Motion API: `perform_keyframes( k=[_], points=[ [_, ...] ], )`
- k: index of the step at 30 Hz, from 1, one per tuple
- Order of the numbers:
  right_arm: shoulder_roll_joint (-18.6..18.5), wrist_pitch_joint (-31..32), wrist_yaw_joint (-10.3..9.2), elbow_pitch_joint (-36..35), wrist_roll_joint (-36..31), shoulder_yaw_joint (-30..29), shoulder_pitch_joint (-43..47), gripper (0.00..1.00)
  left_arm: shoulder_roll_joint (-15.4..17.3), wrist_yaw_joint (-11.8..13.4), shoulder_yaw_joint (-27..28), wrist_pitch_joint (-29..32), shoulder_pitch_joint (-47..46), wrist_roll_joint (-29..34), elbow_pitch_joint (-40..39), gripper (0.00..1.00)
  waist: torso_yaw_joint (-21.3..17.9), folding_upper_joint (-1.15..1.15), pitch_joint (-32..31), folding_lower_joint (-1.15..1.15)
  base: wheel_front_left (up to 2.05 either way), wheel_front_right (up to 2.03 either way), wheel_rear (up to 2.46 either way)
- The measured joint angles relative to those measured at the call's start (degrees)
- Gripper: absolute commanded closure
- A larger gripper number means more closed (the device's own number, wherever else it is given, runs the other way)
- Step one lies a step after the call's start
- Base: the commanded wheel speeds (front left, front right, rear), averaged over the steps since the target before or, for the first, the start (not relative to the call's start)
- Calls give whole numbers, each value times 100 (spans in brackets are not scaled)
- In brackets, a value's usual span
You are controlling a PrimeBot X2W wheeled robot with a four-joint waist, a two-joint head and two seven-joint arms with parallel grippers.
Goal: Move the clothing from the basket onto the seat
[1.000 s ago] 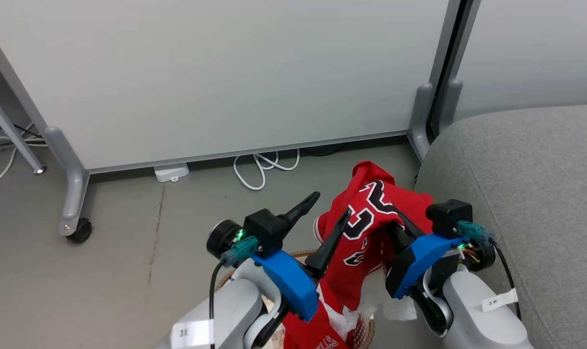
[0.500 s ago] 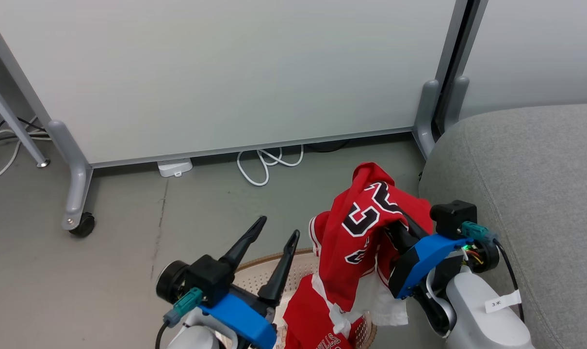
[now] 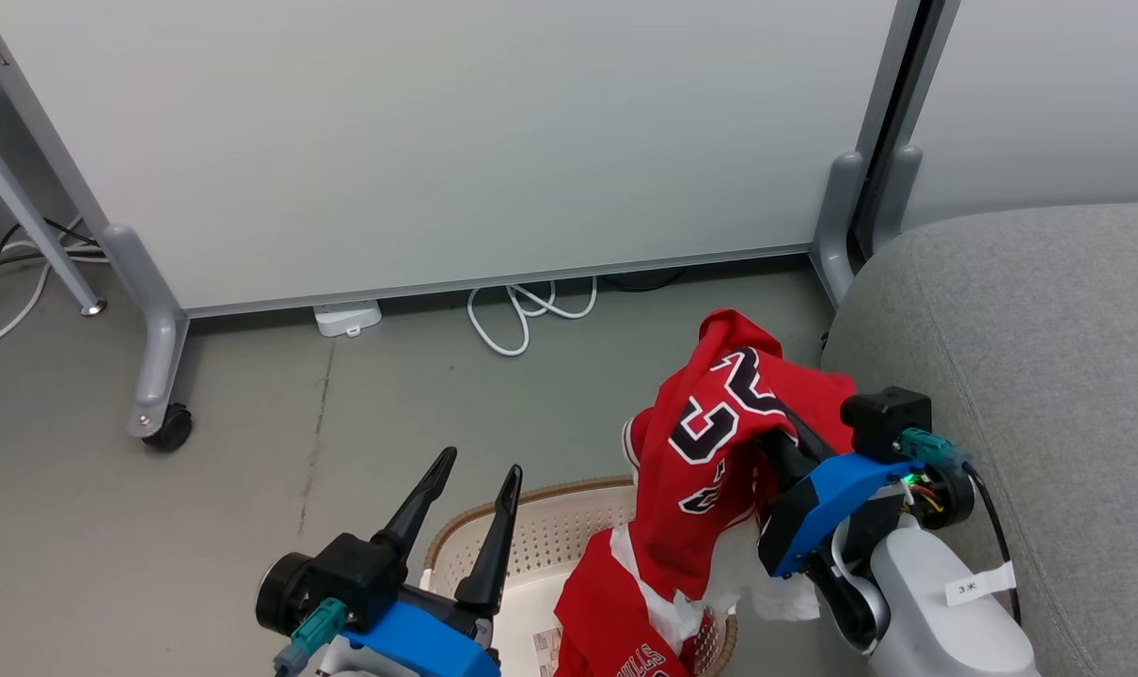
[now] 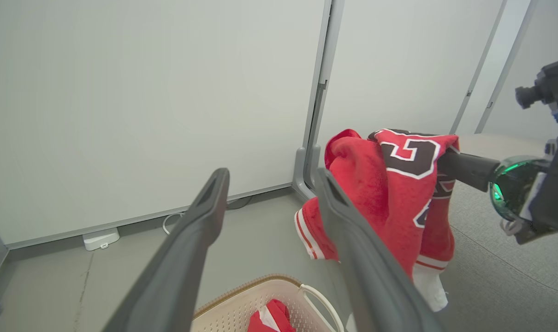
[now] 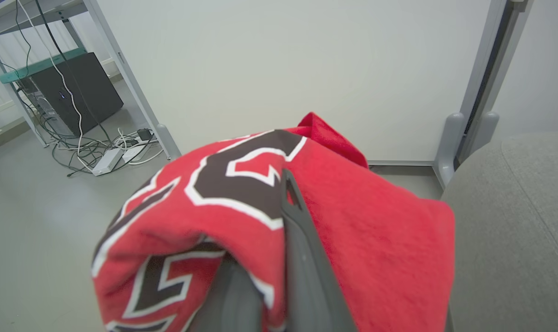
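Grey floor (image 3: pixel 343 423), basket (image 3: pixel 550 527) with red clothing (image 3: pixel 599 622)

I see the red jersey cloth (image 3: pixel 668 531) nappy and matt; beside it, the cream perforated plastic basket (image 3: pixel 555 527) looks smooth, and the grey upholstered seat cushion (image 3: pixel 1039 348) coarse-woven.

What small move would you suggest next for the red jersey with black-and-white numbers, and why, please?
Probably swing the right gripper rightward over the grey fabric sofa seat. It is shut on the red jersey, which hangs above the cream perforated plastic basket, beside the seat's edge rather than over it.
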Motion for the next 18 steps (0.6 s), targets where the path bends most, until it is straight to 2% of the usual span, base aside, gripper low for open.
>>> perform_keyframes(
  k=[10,18],
  points=[
    [0,4,0,-25,18,45,2,100,9,0,-14,0,1,-14,-2,0,-130,0,8,0,0,0,0],
    [1,33,0,-85,11,63,-7,100,36,-1,5,-1,-18,-42,-12,0,-544,0,85,0,0,0,0]
  ],
)
